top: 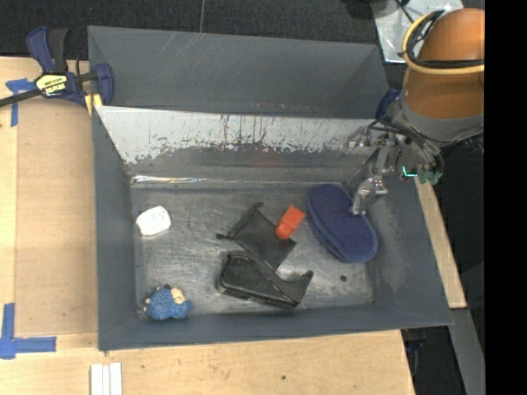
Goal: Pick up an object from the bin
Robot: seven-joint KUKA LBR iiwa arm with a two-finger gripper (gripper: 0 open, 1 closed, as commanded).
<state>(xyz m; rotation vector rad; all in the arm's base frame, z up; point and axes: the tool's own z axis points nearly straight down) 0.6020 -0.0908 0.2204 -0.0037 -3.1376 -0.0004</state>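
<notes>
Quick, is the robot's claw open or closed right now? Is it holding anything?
Gripper: cannot tell if open or closed; it is over the upper end of the dark blue oval pad, right side of the bin.

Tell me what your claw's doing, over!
Gripper at right of bin, over upper edge of dark blue oval pad. Pad flat on floor. Orange block, black pieces left of it, not blocking.

White lump, orange block, black pieces — blue fuzzy toy apart.

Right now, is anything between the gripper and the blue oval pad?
Nothing visible. The gripper sits over the upper right end of the blue pad; the orange block and black pieces lie left of it, clear.
</notes>
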